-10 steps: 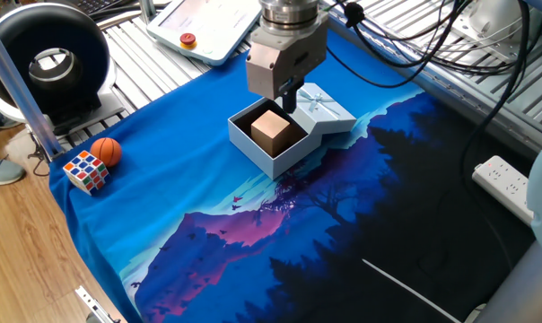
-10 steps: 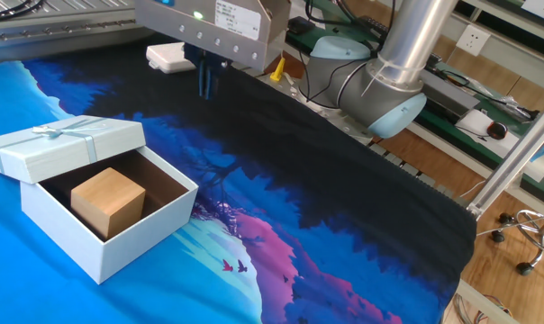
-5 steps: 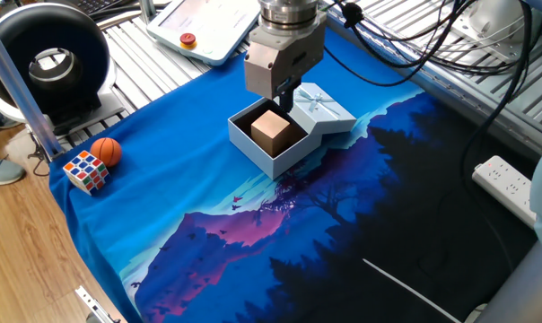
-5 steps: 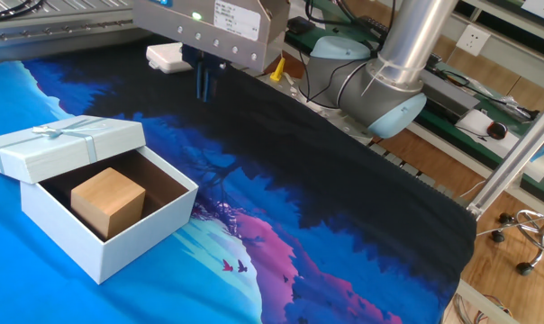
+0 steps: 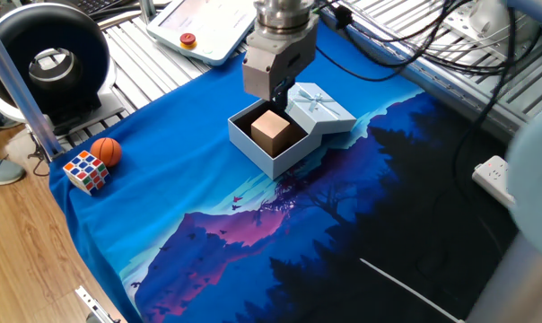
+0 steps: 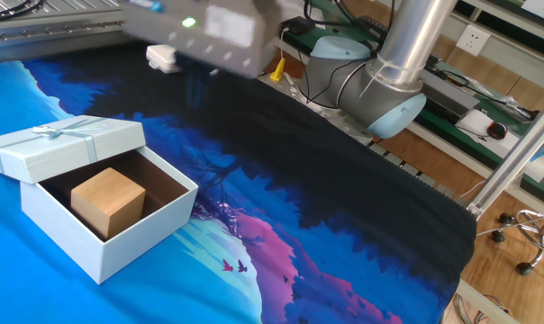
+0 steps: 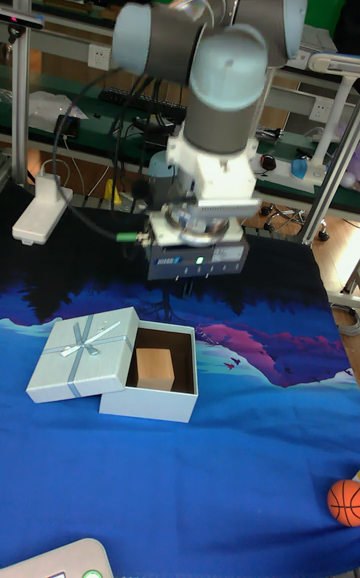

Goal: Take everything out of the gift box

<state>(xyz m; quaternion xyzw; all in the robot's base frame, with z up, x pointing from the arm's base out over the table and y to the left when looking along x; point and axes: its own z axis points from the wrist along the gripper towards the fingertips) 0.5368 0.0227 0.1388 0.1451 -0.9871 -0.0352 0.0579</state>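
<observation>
Compared with a second ago, the gripper (image 5: 277, 92) is sliding a bit further over toward the gift box (image 5: 273, 136), and it's smeared with motion blur in the other fixed view, so the arm is clearly on the move right now. Nothing else is shifting: box, lid and cube are sitting exactly where they were.

Progress-wise, the opening part looks done. The lid (image 6: 60, 142), the one with the thin ribbon bow, is already off and is leaning against one edge of the box. The tan cube (image 6: 108, 200) is sitting inside the dark interior, resting on the bottom, untouched. So the actual job, getting the cube out, is all still ahead.

The gripper is hovering above the box, not down in it, and it isn't holding anything. Whether the fingers are wide or narrow I honestly can't tell; they're too blurred or hidden in every view.

Off by the table corner, the Rubik's cube (image 5: 85, 170) and the orange ball (image 5: 106, 151) are sitting next to each other, well away from the box.
</observation>
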